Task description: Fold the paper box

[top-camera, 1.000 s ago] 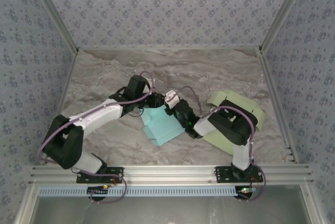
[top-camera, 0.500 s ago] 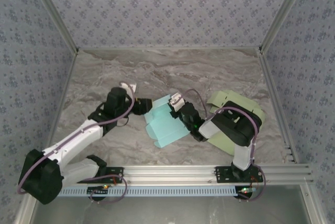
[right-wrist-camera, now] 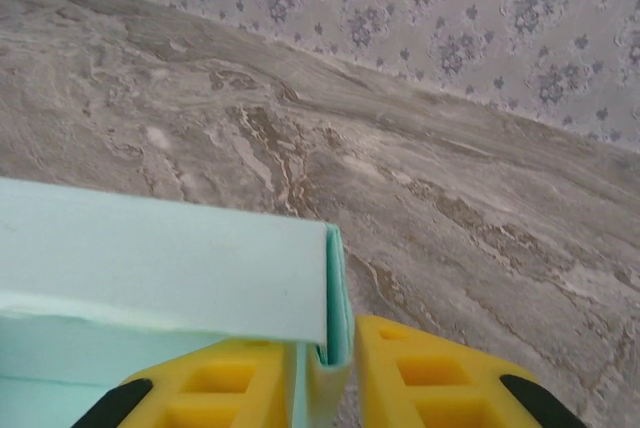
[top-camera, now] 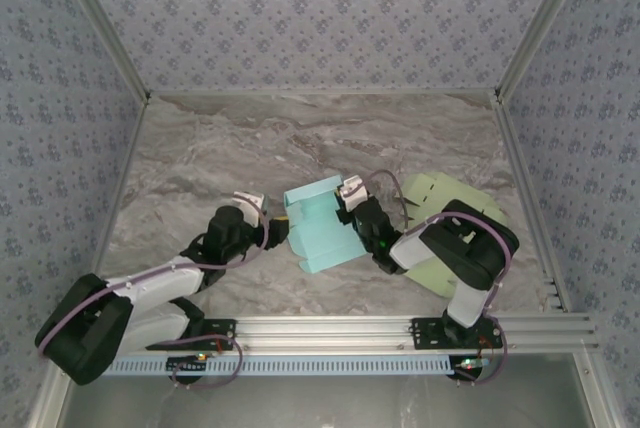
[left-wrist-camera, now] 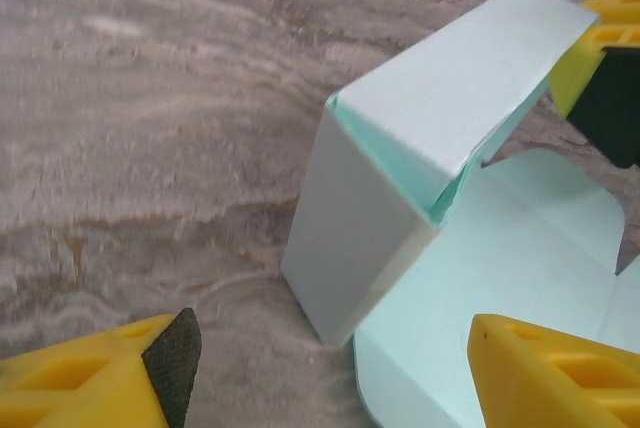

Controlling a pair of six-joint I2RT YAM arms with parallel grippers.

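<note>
The paper box (top-camera: 322,230) is pale teal and partly folded, with one wall raised at its far end and a flat panel toward me. My right gripper (top-camera: 352,210) is shut on the box's right wall; in the right wrist view the doubled teal wall (right-wrist-camera: 335,288) sits pinched in my right gripper (right-wrist-camera: 325,378) between its yellow fingers. My left gripper (top-camera: 278,233) stands open just left of the box, not touching it. In the left wrist view the box (left-wrist-camera: 400,178) stands ahead of the left gripper (left-wrist-camera: 335,368), and the right gripper's yellow finger (left-wrist-camera: 600,58) shows at the box's top corner.
Flat pale green paper sheets (top-camera: 455,208) lie on the marble table (top-camera: 220,148) under and behind the right arm. Patterned walls enclose the table on three sides. An aluminium rail (top-camera: 320,328) runs along the near edge.
My left arm pulled back from over the box toward the near left and its jaws opened. The box shifted slightly right with the right gripper still on it.
</note>
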